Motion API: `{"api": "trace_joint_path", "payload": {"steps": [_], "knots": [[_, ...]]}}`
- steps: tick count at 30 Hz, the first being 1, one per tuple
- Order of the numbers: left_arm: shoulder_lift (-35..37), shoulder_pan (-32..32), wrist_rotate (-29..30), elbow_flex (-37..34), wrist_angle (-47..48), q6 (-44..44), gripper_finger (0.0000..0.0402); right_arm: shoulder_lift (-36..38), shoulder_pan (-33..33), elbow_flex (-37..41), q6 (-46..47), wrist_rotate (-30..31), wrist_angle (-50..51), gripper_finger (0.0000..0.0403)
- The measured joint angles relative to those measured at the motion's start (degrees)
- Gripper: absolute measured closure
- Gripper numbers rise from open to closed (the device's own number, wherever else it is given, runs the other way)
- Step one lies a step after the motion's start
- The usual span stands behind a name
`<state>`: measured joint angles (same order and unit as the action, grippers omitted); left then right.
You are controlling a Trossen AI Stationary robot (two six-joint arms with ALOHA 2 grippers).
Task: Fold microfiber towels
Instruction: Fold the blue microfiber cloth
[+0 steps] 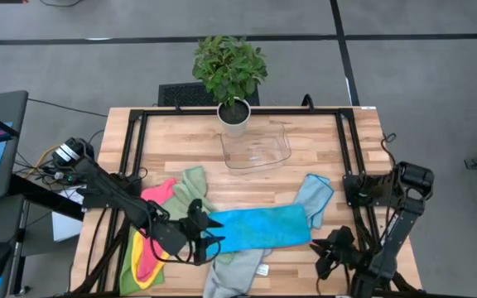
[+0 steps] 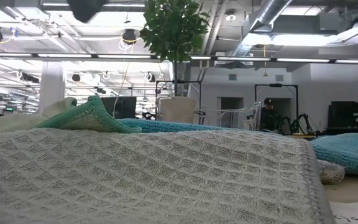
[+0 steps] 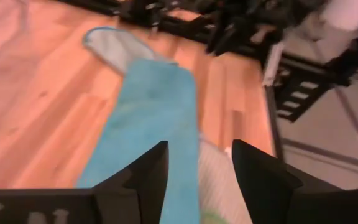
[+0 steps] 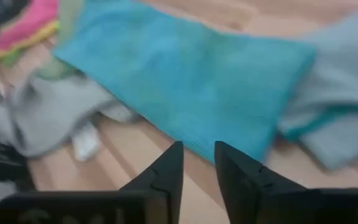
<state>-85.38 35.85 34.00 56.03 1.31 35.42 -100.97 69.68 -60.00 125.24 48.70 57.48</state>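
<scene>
Blue towel, one: spread flat as a long band on the table, apparently laid out for folding.

Left gripper: at the blue towel's left end, fingers parted, grasping nothing.

Right gripper: just off its right end, fingers narrowly apart over bare wood, empty.

Grey towels, two: one, teal-edged, touching its right end, one under its near edge.

Pink, yellow towels, one each, and green towels, two: heaped left of it, likely waiting.

Clear tray and potted plant, one each: beyond it.
</scene>
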Motion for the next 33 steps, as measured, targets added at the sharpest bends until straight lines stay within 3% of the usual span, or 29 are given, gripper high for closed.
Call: {"api": "trace_joint_path", "payload": {"steps": [3, 10, 14, 18, 24, 28, 33], "knots": [[-2.65, -2.39, -4.37, -1.69, -6.92, -1.79, 0.0255, 2.77, 0.34, 4.90, -2.16, -1.37, -7.28, 0.0311], [-11.30, -3.89, -8.90, -2.69, -12.51, -0.58, 0.0314, 1.91, -2.77, 12.14, -12.66, -5.76, -25.47, 0.0353], [-15.25, -3.94, -8.81, -2.73, -12.17, 1.65, 0.0341, 0.38, -5.32, 12.28, -12.70, -6.90, -24.43, 0.0373], [-18.59, -4.00, -11.19, -2.73, -11.84, 4.28, 0.0360, -1.37, -7.33, 12.36, -13.05, -12.00, -23.88, 0.0387], [-19.83, -3.93, -13.70, -2.71, -10.88, 5.97, 0.0377, -2.00, -7.56, 12.07, -12.77, -13.93, -23.65, 0.0376], [-19.83, -4.21, -13.97, -2.66, -11.45, 5.14, 0.0381, 0.39, -7.40, 12.20, -12.81, -14.20, -22.82, 0.0363], [-19.83, -4.41, -14.23, -2.66, -11.39, 5.80, 0.0381, 8.99, -5.92, 10.86, -16.02, -11.02, -19.98, 0.0350]]}}
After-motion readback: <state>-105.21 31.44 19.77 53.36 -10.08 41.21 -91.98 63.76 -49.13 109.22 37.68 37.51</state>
